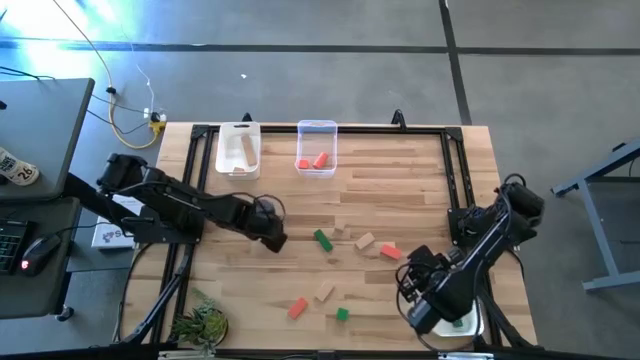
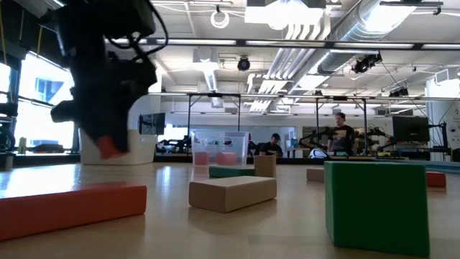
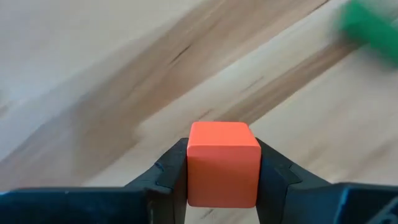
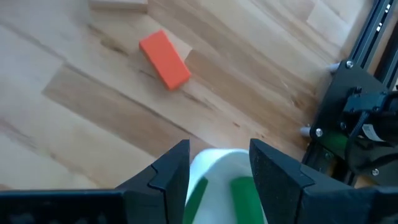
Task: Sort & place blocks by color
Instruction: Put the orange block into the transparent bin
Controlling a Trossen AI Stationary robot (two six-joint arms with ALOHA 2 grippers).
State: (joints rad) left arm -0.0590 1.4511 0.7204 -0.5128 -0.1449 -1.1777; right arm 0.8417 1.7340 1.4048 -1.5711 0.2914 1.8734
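Observation:
My left gripper [image 1: 270, 235] is shut on an orange-red cube [image 3: 222, 162] just left of the table's middle; in the low view the cube [image 2: 109, 149] hangs above the tabletop. My right gripper [image 4: 219, 154] stands open at the near right, over a white tub [image 4: 217, 180] that holds green blocks [image 4: 245, 198]. Loose blocks lie flat on the wood: a green one [image 1: 323, 240], two plain wood ones [image 1: 364, 241], a red one [image 1: 390, 253], and nearer the front a red [image 1: 297, 308], a wood [image 1: 324, 292] and a green one [image 1: 342, 314]. My left gripper pinches the orange-red cube by two opposite side faces [image 3: 194, 171] between its two fingers. The fingers [image 3: 171, 171] come from above, slanting steeply down. The cube sits square between them, lifted clear of the table.
At the far edge stand a white tub [image 1: 238, 150] with plain wood pieces and a clear tub [image 1: 316, 148] with red pieces. A small plant [image 1: 200, 325] sits at the near left corner. Black frame rails [image 1: 455, 170] run along the table's sides.

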